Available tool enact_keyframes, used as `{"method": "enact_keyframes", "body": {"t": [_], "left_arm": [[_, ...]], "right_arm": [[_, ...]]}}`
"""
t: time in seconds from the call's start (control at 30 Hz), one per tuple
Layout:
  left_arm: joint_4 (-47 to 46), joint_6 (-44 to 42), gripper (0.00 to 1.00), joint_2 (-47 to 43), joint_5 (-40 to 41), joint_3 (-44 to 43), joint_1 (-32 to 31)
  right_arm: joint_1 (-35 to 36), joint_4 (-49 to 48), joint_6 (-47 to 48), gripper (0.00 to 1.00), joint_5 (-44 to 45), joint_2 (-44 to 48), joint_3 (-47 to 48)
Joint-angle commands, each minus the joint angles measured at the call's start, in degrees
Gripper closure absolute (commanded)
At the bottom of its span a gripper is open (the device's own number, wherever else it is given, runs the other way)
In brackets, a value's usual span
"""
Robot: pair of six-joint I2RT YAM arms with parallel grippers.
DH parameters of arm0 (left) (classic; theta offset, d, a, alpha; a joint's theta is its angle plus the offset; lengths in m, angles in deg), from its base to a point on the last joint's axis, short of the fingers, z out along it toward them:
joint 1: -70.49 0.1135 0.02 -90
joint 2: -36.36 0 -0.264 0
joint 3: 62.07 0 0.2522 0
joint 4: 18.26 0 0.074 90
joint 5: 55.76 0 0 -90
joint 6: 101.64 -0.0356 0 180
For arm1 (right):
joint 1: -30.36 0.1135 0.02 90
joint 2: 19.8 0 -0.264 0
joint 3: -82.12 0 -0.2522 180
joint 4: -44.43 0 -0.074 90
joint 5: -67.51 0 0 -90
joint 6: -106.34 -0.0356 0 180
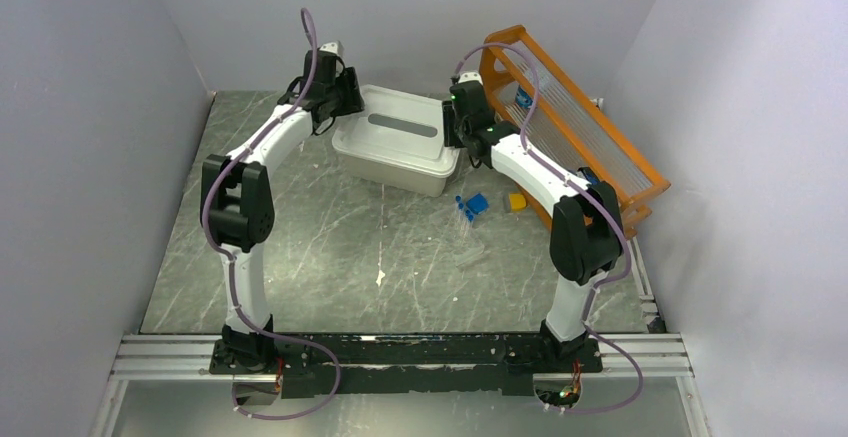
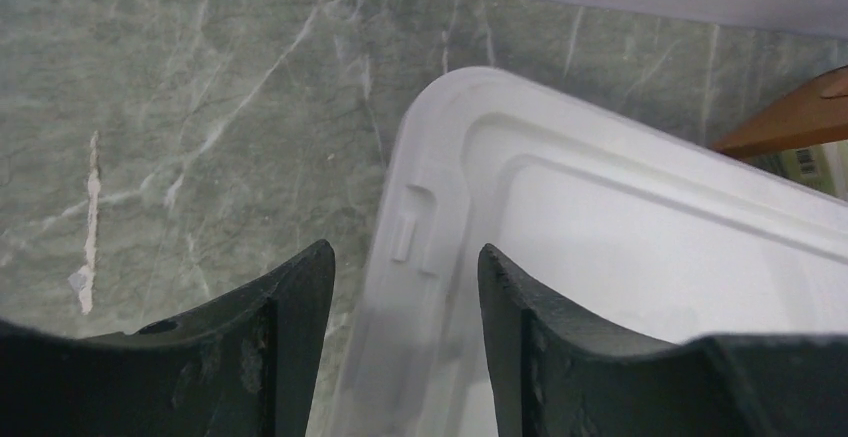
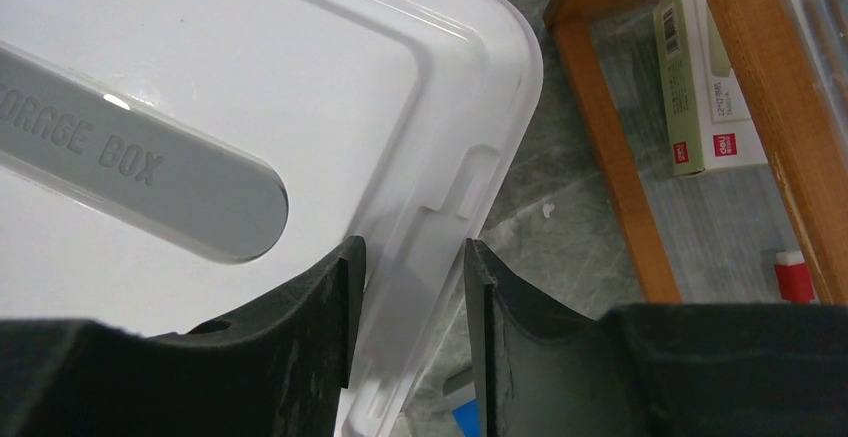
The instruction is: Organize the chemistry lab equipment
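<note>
Its wrist view shows the right gripper (image 3: 407,287) straddling the lid (image 3: 300,77).

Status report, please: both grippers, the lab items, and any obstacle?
Left gripper open, straddling storage box lid rim. Right gripper astride opposite rim, grip unclear. Small blue pieces and yellow piece loose on table, untouched. Lid closed, in the way.

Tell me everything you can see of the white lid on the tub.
The white lid looks like opaque moulded plastic, rectangular with rounded corners, a raised rim and a latch tab at each short end. A grey inlay with embossed lettering ending "BOX" runs along its middle. It lies flat on the beige tub, far back on the table. Left gripper and right gripper each straddle an end rim; contact is unclear.
</note>
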Motion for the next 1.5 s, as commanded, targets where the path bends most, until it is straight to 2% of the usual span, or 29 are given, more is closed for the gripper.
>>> {"method": "enact_keyframes", "body": {"t": [0.0, 0.17, 0.27, 0.37, 0.4, 0.6, 0.8, 0.93, 1.03, 1.13, 1.27, 1.47], "left_arm": [[4.8, -1.5, 0.39, 0.7, 4.3, 1.0, 0.4], [5.1, -4.2, 0.20, -3.6, 0.5, -2.4, 0.4], [6.2, -5.2, 0.13, -7.7, 0.2, -3.9, 0.4], [7.6, -6.6, 0.10, -13.1, -1.1, -2.4, 0.4], [8.4, -6.9, 0.08, -15.1, -1.1, -1.4, 0.4], [13.3, -9.1, 0.06, -30.9, -0.4, 8.6, 0.4], [23.2, -10.1, 0.08, -47.5, 3.5, 18.4, 0.4], [29.3, -7.3, 0.08, -58.4, 6.6, 22.6, 0.4], [31.2, -6.1, 0.09, -65.6, 3.3, 24.9, 0.4], [33.6, -5.3, 0.09, -71.6, 1.9, 26.0, 0.4], [38.6, -4.3, 0.08, -78.1, 5.1, 26.3, 0.4], [44.0, -2.9, 0.07, -82.2, 8.6, 26.1, 0.4]], "right_arm": [[0.3, 4.8, 0.4, 0.56, -1.6, 2.0, 0.7], [0.3, 8.0, 0.3, 0.49, -3.7, 6.9, 3.6], [0.5, 6.6, -0.5, 0.38, -4.4, 12.4, 0.1], [0.5, 6.8, -1.6, 0.02, -5.6, 19.3, -3.8], [0.6, 7.3, -2.5, 0.00, -5.8, 21.3, -4.9], [1.1, 11.6, -8.9, 0.00, -4.4, 33.5, -12.7], [1.5, 20.2, -12.0, 0.00, 0.8, 46.1, -17.9], [1.5, 24.1, -13.5, 0.00, 0.6, 54.0, -19.2], [1.4, 26.7, -12.3, 0.00, -4.0, 56.7, -17.7], [1.5, 30.9, -11.3, 0.00, -4.8, 57.9, -14.9], [1.5, 34.8, -11.1, 0.00, -4.8, 60.2, -12.1], [1.5, 37.2, -10.0, 0.00, -6.4, 61.4, -7.4]]}}
